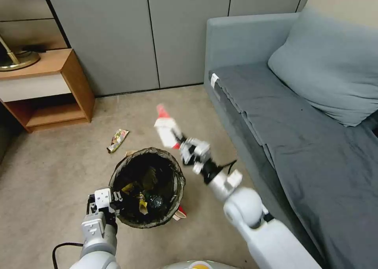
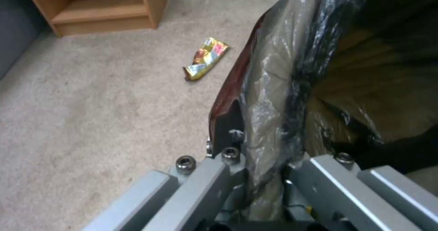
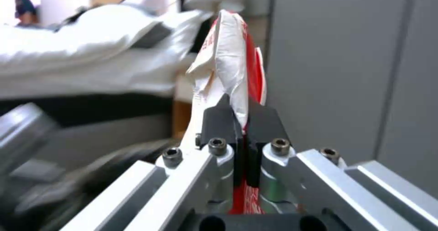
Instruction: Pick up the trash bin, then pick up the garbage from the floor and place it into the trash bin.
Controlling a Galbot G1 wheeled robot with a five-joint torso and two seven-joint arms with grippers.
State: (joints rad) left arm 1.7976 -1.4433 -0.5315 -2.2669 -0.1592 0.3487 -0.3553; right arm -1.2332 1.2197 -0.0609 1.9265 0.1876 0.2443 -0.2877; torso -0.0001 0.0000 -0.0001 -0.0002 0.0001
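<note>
Left hand (image 1: 114, 200) clamped on the near rim of the bag-lined trash bin (image 1: 147, 186), at the bin's 8 o'clock. Right hand (image 1: 179, 141) pinched shut on a flattened red-and-white paper carton (image 1: 166, 126), raised at the bin's 1 o'clock. Colourful snack wrapper (image 1: 117, 139) lying on the carpet at 11 o'clock

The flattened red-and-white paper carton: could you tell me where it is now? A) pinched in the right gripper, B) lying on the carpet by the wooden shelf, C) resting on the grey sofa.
A: the right gripper is shut on the flattened red-and-white paper carton, above the carpet, beside the bag-lined white trash bin.
</note>
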